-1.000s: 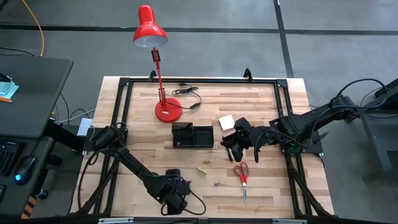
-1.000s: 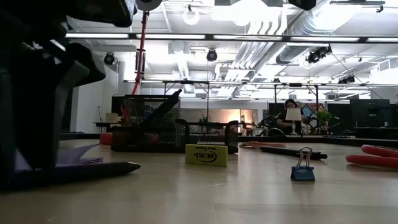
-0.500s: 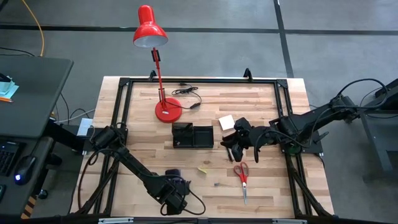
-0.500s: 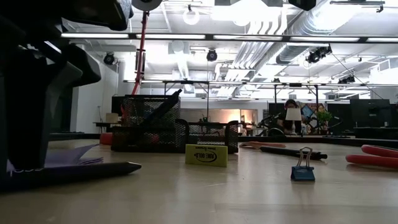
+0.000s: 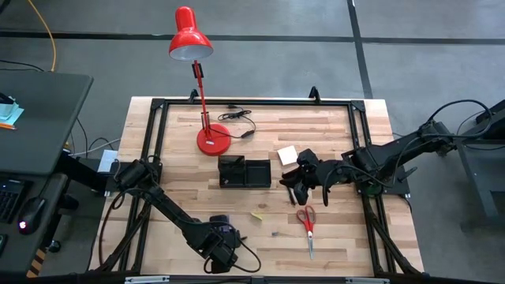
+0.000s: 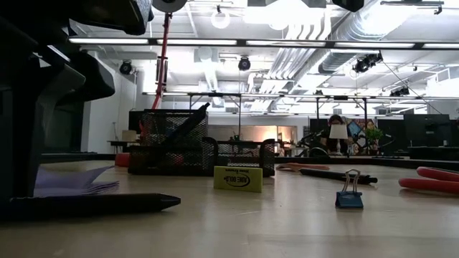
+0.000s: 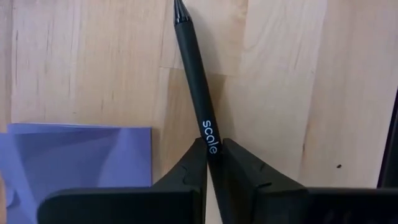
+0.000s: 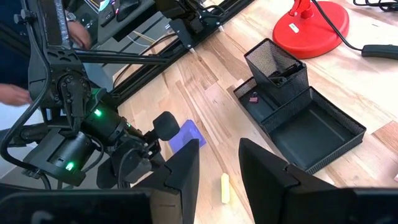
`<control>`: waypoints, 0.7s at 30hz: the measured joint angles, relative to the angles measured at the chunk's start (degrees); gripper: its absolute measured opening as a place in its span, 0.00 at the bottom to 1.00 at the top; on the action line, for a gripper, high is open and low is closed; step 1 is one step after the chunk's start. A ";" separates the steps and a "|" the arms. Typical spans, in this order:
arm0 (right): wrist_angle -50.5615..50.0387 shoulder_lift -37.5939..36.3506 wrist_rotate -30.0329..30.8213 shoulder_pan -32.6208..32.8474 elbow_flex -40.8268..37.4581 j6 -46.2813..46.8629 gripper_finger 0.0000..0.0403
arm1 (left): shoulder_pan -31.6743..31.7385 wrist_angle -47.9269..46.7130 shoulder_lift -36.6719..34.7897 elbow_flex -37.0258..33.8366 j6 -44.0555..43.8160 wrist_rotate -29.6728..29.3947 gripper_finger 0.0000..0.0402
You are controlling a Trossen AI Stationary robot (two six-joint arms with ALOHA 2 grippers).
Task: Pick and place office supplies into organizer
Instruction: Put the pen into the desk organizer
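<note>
A black pen (image 7: 194,74) with white lettering lies on the wood near the table's near edge, and my left gripper (image 7: 211,149) is shut on it. A purple note pad (image 7: 74,155) lies flat right beside the gripper. In the high view my left gripper (image 5: 222,243) stands low at the front, left of centre. My right gripper (image 5: 296,178) hangs open above the table, just right of the black mesh organizer (image 5: 245,171), with nothing between its fingers (image 8: 186,171). Red-handled scissors (image 5: 307,225) lie flat in front of it, and a pale yellow note pad (image 5: 287,154) lies behind it. My left gripper pinches the pen's barrel (image 7: 208,134) between its two fingers, at the white lettering. The pen's rear end is hidden behind the fingers. The fingers come from above, pointing steeply down, and lie across the pen. The pen (image 6: 93,204) lies level on the table.
A red desk lamp (image 5: 201,71) stands at the back, its round base (image 5: 213,140) behind the organizer. A small yellow eraser (image 5: 257,214) and a blue binder clip (image 6: 349,193) lie on the open wood between the arms. A black frame (image 5: 252,102) runs around the table.
My left gripper has shut on the pen without leaving its place. The pen has slid a little along the table, still lying flat. My right arm has kept still.
</note>
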 joint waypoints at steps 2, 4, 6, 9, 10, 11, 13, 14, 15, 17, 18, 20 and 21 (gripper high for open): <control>0.00 0.00 -0.01 0.00 0.00 -0.01 0.27 | 0.00 0.00 0.00 0.00 0.02 0.06 0.06; 0.00 0.00 -0.03 0.00 0.00 0.02 0.27 | 0.00 0.00 0.00 0.00 0.03 0.13 0.05; 0.02 0.00 -0.09 0.00 0.00 0.01 0.27 | 0.00 0.00 0.00 0.00 0.08 0.65 0.04; 0.04 0.00 -0.13 0.00 0.00 0.00 0.27 | 0.00 0.02 -0.04 0.02 0.18 1.71 0.03; 0.02 0.00 -0.15 0.00 0.00 0.05 0.27 | 0.02 0.02 -0.07 0.02 0.20 2.11 0.02; 0.03 0.00 -0.20 0.00 0.00 0.05 0.27 | 0.02 0.00 -0.18 0.02 0.25 2.63 0.02; 0.04 0.00 -0.39 0.00 0.00 -0.01 0.27 | 0.04 -0.11 -0.42 0.04 1.29 3.96 0.01; 0.04 0.00 -0.40 0.00 0.00 0.01 0.27 | 0.00 -0.58 -0.42 0.37 1.82 4.30 0.00; 0.04 0.00 -0.42 0.00 0.00 0.03 0.27 | -0.02 -1.82 -0.42 0.99 2.28 4.57 0.00; 0.17 0.00 -0.42 0.00 0.00 -0.01 0.27 | -0.07 -3.75 -0.42 2.64 3.79 4.51 0.01; 0.24 0.00 -0.42 0.00 0.00 -0.02 0.27 | -0.07 -4.17 -0.42 3.47 4.61 4.34 0.01; 0.39 0.00 -0.42 0.00 0.00 -0.04 0.27 | -0.04 -5.02 -0.42 4.49 5.76 3.41 0.00; 0.46 0.00 -0.43 0.00 0.00 -0.04 0.27 | -0.02 -5.63 -0.42 4.96 6.25 2.84 0.00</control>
